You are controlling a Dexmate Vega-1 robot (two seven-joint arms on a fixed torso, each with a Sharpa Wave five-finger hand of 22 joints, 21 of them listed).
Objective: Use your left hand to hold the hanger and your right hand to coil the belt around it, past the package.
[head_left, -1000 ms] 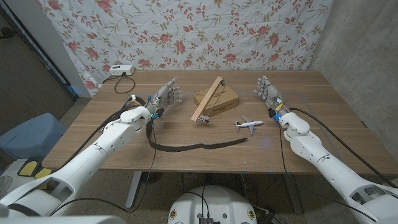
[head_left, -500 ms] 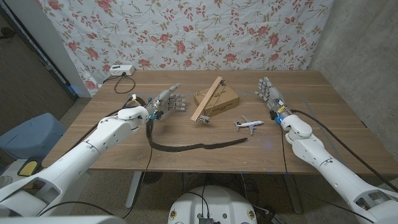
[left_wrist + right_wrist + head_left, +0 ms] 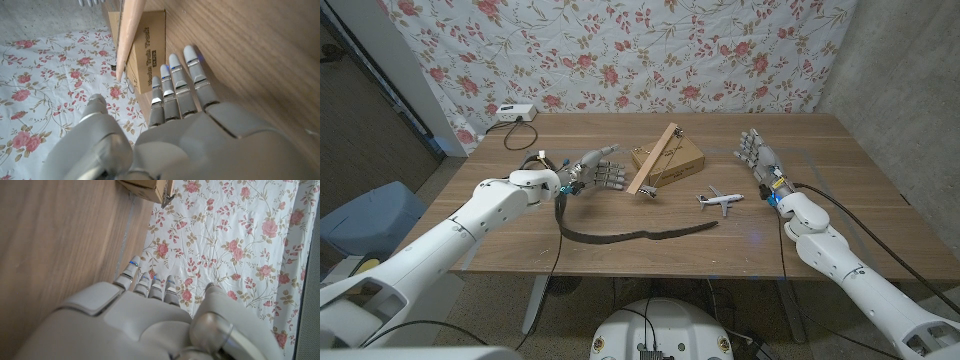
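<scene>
On the left we see our left robot hand (image 3: 597, 173) with its fingers stretched out side by side and holding nothing, reaching toward the wooden hanger (image 3: 652, 160). Below it the dark belt (image 3: 620, 236) lies curved on the counter (image 3: 500, 215). The hanger leans tilted across the cardboard package (image 3: 676, 158), its low end on the counter near the fingertips. To the right lies a small toy plane (image 3: 723, 200). Farther right our right robot hand (image 3: 757, 152) is held up with fingers extended, empty, well apart from the belt.
</scene>
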